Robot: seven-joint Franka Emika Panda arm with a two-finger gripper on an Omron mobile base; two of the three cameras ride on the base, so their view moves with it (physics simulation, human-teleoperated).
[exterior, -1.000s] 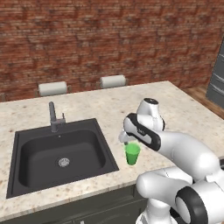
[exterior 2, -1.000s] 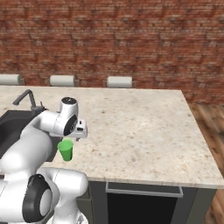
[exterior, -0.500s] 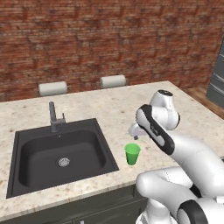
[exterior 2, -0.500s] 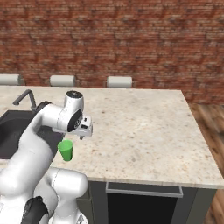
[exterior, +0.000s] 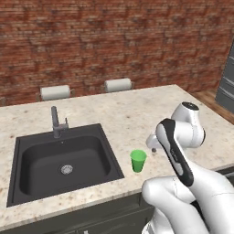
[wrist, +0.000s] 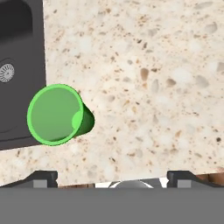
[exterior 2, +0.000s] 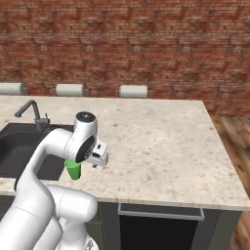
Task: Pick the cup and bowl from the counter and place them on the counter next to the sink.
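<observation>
The cup (exterior: pixel 138 160) is found standing upright on the tabletop (exterior: pixel 132 114), just beside the right-hand edge of the sink (exterior: pixel 64 160) and near the front edge of the stone. In the right base view the cup (exterior 2: pixel 74 170) is partly covered by the arm, with its lower part showing below the wrist. In the hand view the cup (wrist: pixel 57 114) is seen from above, its open mouth facing the camera, with the sink (wrist: pixel 17 65) and its steel drain (wrist: pixel 6 73) at the left.

The gripper (wrist: pixel 112 177) is recorded as fully spread, the two dark fingertips (wrist: pixel 41 177) set wide apart at the bottom of the hand view, and nothing is held between them. The gripper (exterior: pixel 153 142) is held above the tabletop, to the right of the cup and clear of it.

A grey faucet (exterior: pixel 56 122) is noted behind the basin. Chair backs (exterior: pixel 118 85) are lined up in front of the brick wall (exterior: pixel 114 41).
</observation>
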